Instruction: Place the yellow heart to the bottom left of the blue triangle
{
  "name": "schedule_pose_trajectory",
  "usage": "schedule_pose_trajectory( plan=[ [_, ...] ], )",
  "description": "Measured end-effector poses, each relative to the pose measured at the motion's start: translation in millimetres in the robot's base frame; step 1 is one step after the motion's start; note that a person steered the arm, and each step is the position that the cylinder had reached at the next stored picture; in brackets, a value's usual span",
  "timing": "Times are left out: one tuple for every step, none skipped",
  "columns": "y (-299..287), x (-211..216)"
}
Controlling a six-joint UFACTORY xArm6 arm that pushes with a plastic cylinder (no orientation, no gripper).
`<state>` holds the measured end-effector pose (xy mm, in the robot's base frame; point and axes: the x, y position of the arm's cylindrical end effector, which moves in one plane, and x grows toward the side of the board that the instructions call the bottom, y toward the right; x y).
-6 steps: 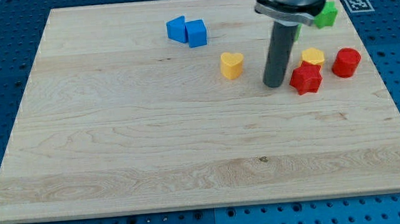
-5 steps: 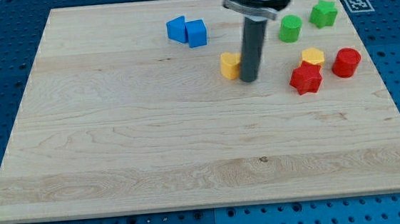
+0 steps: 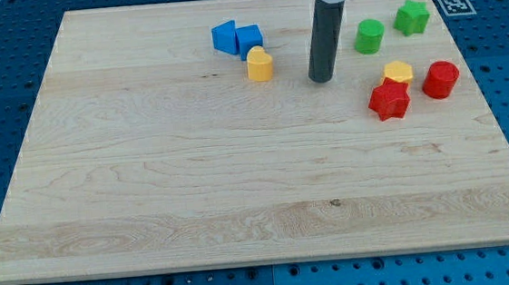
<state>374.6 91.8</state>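
The yellow heart (image 3: 260, 65) lies on the wooden board (image 3: 147, 169), touching the lower right of the blue cube (image 3: 249, 39). The blue triangle (image 3: 223, 37) sits just left of that cube, up and left of the heart. My tip (image 3: 322, 79) is on the board to the right of the heart, with a clear gap between them.
At the view's right stand a green cylinder (image 3: 369, 36), a green star (image 3: 412, 17), a small yellow block (image 3: 398, 71), a red star-like block (image 3: 389, 101) and a red cylinder (image 3: 441, 80). A marker tag (image 3: 455, 5) lies off the board's top right corner.
My tip swept left into the yellow heart and pushed it up and left to the blue cube, then drew back to the right. The other blocks stayed put.
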Motion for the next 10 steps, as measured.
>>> schedule_pose_trajectory(
  plan=[
    [-35.8,-3.9],
    [-80.7,-3.9],
    [-121.6,-4.3],
    [-151.4,-10.2],
    [-138.2,-6.5],
    [-78.8,13.4],
    [-59.1,9.2],
    [-77.2,-7.4],
    [-113.4,-9.5],
    [-148.4,-18.6]
  ],
)
